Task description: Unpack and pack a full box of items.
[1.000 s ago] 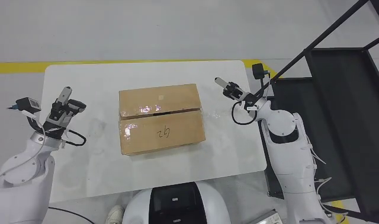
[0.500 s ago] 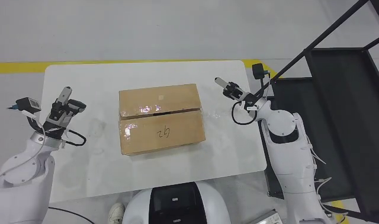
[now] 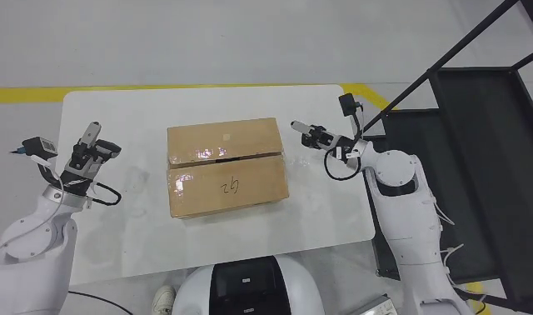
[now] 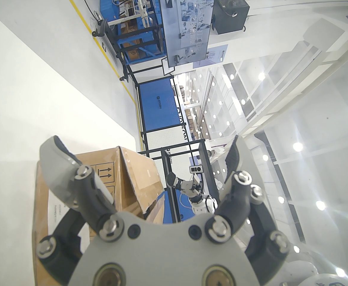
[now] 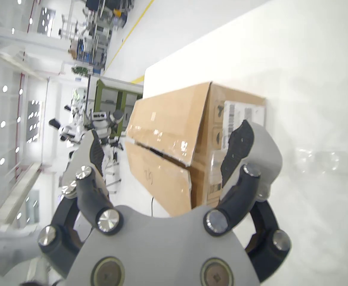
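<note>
The brown cardboard box (image 3: 225, 169) carries a short handwritten mark (image 3: 229, 185) in dark pen on the top flap nearer the robot. It is two characters, drawn too loosely to tell for sure. In the left wrist view, one side of the box shows a printed pair of upward arrows (image 4: 106, 174). In the right wrist view, the end face bears a white paper label (image 5: 243, 113) with a barcode and print too small to tell — beside it stand small dark handling symbols (image 5: 220, 111). In the room behind, a blue panel (image 4: 159, 102) has dark lettering
</note>
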`<state>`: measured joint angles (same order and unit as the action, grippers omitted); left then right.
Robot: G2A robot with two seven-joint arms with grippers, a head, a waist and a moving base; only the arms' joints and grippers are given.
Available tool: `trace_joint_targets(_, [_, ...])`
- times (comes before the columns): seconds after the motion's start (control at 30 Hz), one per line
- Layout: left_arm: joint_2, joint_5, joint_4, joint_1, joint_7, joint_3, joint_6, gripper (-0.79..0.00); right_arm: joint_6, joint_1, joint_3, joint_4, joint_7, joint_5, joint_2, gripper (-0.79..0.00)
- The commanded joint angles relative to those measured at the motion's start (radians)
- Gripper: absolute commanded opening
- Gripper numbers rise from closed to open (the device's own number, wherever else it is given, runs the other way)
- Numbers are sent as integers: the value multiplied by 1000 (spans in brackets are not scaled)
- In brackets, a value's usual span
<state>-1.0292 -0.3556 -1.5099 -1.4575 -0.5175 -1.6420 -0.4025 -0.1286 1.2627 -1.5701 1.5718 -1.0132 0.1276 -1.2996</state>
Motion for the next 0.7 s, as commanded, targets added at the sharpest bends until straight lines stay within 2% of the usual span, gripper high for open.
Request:
trace_joint_targets(0.0, [0,0,0,0,0,0,0,0,-18,-9,-9,-23,-77,-24,7,0])
trace_joint_targets(0.2, [0,0,0,0,0,0,0,0,-73,-7,14,-52,-230,-87,22,0])
trace_joint_targets(0.67, [0,0,0,0,0,0,0,0,-133,-76,152,-130,-236,-138,27,0])
